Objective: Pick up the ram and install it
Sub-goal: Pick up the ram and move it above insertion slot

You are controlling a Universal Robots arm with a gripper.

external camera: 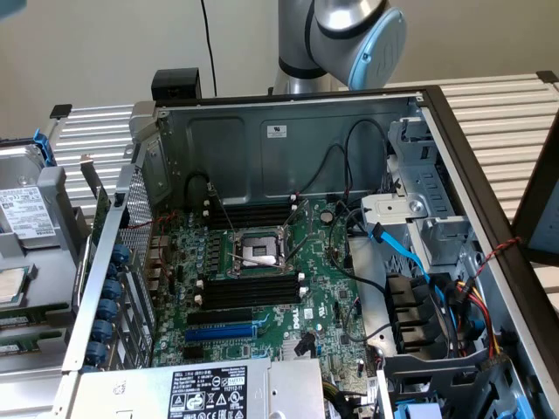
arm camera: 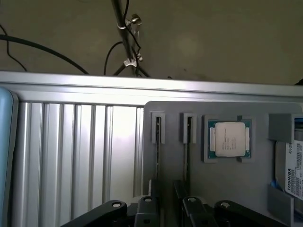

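The exterior view is showing an open computer case [external camera: 288, 131] lying on the ribbed metal worktop [external camera: 507, 113]. The green motherboard [external camera: 327, 279] is sitting inside it, with long black memory slots [external camera: 249, 292] running on either side of the processor socket [external camera: 258, 249]. A drive cage [external camera: 419, 218] and cables are crowding the side toward the exterior view's right, and the arm [external camera: 349, 35] is rising behind the case's far wall. The wrist view is looking at a different spot, where a grey tray [arm camera: 227, 184] is resting on the worktop and the end effector [arm camera: 166, 187] is hanging over it. Its fingers [arm camera: 154, 189] are standing apart with bare tray showing between them, gripping nothing. The tray is holding several parts: a processor chip [arm camera: 229, 138] is sitting in a square pocket, a labelled hard drive [arm camera: 293, 175] is lying at the tray's edge, and two narrow slots are each carrying a thin dark strip seen edge-on. One of these strips is looking like the ram [arm camera: 157, 156], standing on edge in its slot just by the fingers. Whether they are touching it cannot be told.
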